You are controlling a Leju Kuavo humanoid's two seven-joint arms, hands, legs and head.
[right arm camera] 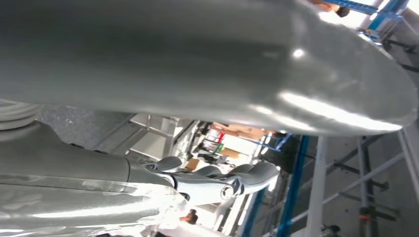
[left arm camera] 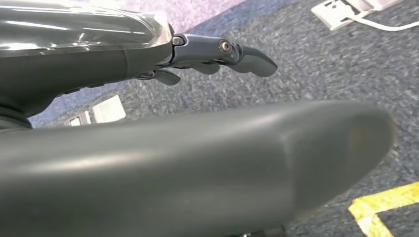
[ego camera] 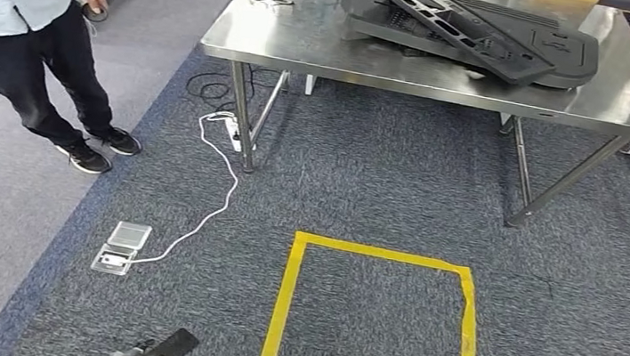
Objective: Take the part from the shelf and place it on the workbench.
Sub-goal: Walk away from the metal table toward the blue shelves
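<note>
A: Where's the part?

B: Dark moulded plastic parts (ego camera: 472, 26) lie stacked on the steel workbench (ego camera: 308, 47), near its far right side. Whether one of them is the task's own part, I can't tell. No shelf is in sight from the head view.

A: And the hands?

B: The left hand (left arm camera: 217, 54) hangs low over the blue-grey carpet (ego camera: 383, 177), its fingers (left arm camera: 254, 61) stretched out and apart from the thumb, holding nothing. The right hand (right arm camera: 217, 180) is the same: fingers straight, thumb well away, nothing between them.

A: So which step?

B: I'd judge it a walking stage, either off to fetch or just finished placing. The yellow tape square (ego camera: 284, 300) on the floor sits in front of the bench, likely a standing mark.

A: Anything nearby?

B: A person (ego camera: 15, 27) stands left of the bench, and a white cable (ego camera: 221, 167) runs to a floor socket (ego camera: 122, 247). The next move probably calls for turning toward the shelf while staying clear of both
</note>
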